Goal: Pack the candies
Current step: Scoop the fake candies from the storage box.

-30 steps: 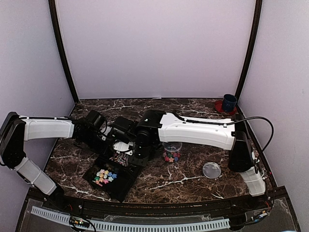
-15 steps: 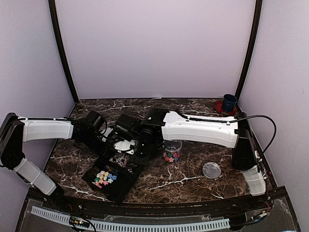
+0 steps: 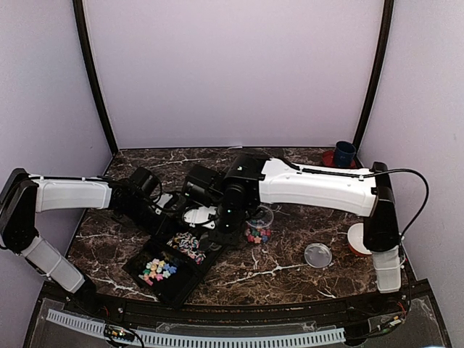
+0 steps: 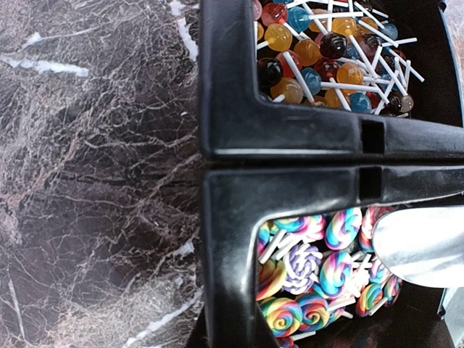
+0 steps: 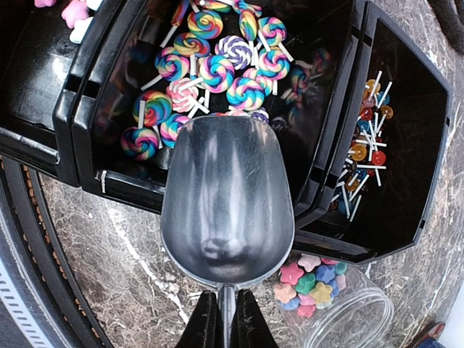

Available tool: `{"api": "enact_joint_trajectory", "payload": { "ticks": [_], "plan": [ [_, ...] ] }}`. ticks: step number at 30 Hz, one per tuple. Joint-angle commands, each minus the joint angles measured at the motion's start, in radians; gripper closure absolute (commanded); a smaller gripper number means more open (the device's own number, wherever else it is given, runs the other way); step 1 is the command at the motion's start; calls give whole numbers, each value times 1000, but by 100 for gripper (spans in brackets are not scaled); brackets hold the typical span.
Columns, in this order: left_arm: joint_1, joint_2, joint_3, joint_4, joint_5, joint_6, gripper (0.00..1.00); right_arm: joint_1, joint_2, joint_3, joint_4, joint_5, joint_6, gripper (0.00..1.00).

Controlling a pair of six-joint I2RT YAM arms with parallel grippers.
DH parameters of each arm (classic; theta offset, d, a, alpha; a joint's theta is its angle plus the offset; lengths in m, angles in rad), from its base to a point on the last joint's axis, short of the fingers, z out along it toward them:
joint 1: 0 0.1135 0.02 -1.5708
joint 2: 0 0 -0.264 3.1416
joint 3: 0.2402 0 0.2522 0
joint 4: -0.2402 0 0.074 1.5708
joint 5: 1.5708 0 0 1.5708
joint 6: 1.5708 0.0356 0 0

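Right claw (image 5: pixel 226 313) pinches scoop (image 5: pixel 227 196) handle, bowl pointing at candies (image 5: pixel 217 72) with crisscrossed sticks.

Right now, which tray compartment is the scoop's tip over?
The middle one, with the rainbow swirl lollipops: the tip of the scoop hangs over them. The compartments either side hold ball lollipops and pastel stars.

Soft, even light fell from above, leaving the overhead view flat and slightly grainy. The shiny silver metal scoop (image 5: pixel 227 210) carried streaky white glare; beyond the scoop, the small multicoloured swirled candies (image 5: pixel 217 72) looked crisp, while the black plastic tray (image 5: pixel 83 109) sank into shadow.
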Motion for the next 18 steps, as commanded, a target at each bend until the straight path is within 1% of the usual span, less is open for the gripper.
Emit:
{"api": "enact_joint_trajectory", "payload": {
  "ticks": [1, 6, 12, 14, 18],
  "plan": [
    [4, -39, 56, 78, 120, 0, 100, -5, 66, -20, -89, -37, -28, 100],
    [-4, -42, 54, 90, 149, 8, 100, -1, 173, 45, -93, -103, -50, 100],
    [-14, -55, 53, 98, 176, 16, 100, 42, 264, 125, -38, -162, -158, 100],
    [-14, -69, 47, 111, 194, 14, 100, 46, 267, 103, 16, -189, -181, 100],
    [-14, -93, 40, 131, 228, 11, 100, 42, 268, 18, 148, -114, -145, 100]
  ]
}}
